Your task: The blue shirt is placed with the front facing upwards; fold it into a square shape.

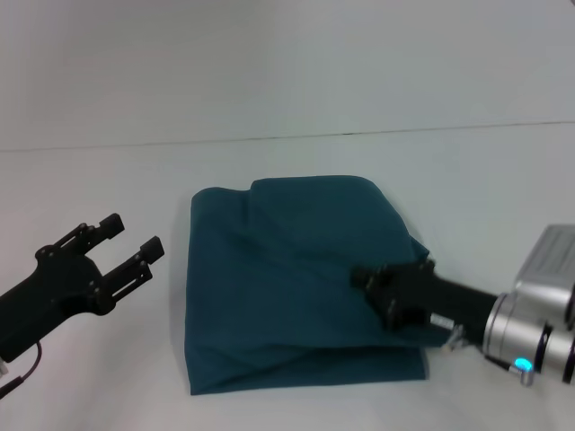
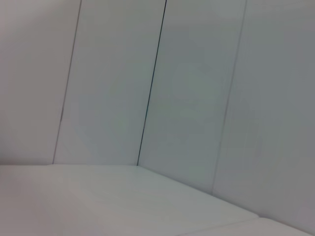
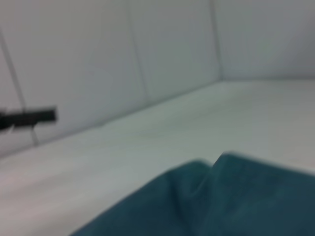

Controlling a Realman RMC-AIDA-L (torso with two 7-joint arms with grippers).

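Note:
The blue shirt (image 1: 296, 287) lies folded into a rough rectangle in the middle of the white table, plain teal side up, with no lettering showing. Its upper layer is creased and bulges toward the right edge. My right gripper (image 1: 384, 293) is moving over the shirt's right part, low against the cloth. The shirt also fills the lower part of the right wrist view (image 3: 226, 196). My left gripper (image 1: 133, 236) is open and empty, hovering left of the shirt and apart from it.
The white table (image 1: 108, 377) meets a white panelled wall (image 1: 269, 63) behind the shirt. The left wrist view holds only wall panels (image 2: 187, 98) and table surface. A dark bar (image 3: 29, 117) shows far off in the right wrist view.

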